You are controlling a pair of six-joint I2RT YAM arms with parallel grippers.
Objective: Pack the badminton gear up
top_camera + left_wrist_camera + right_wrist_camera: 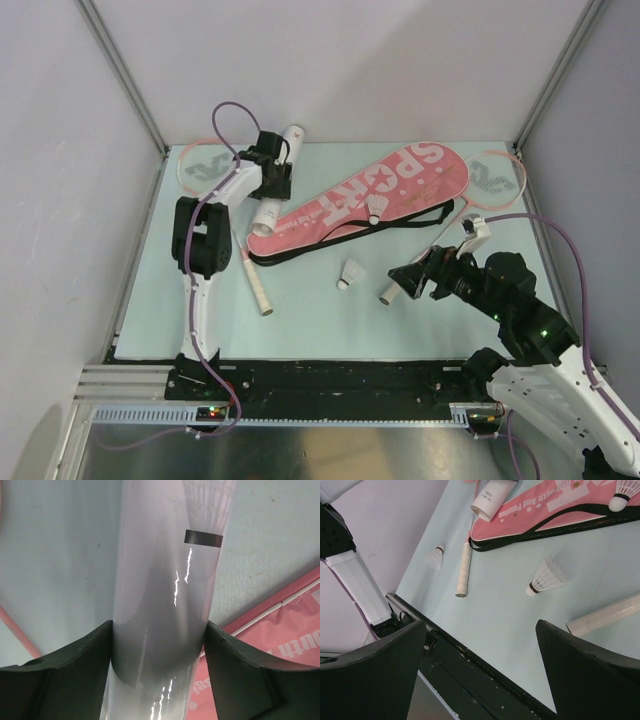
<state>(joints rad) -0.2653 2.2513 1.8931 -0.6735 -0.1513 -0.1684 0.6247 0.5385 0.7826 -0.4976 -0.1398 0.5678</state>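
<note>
My left gripper (272,172) is closing on the long white tube (268,207) at the back left; in the left wrist view the tube (165,580) fills the gap between both fingers of that gripper (157,650). The pink "SPORT" bag (400,180) lies diagonally beside the tube, with a shuttlecock (375,211) on it. Another shuttlecock (350,274) lies on the mat in front of the bag. One racket has its head (203,166) at the back left and its handle (256,285) on the mat. The other racket's head (497,176) is at the back right, and its handle (392,291) lies by my right gripper (408,276), which is open and empty.
The right wrist view shows a third shuttlecock (435,557) left of the racket handle (464,570), the table's black front rail (485,665) and the left arm's base (360,590). The bag's black strap (400,222) trails along its near edge. Grey walls enclose the mat.
</note>
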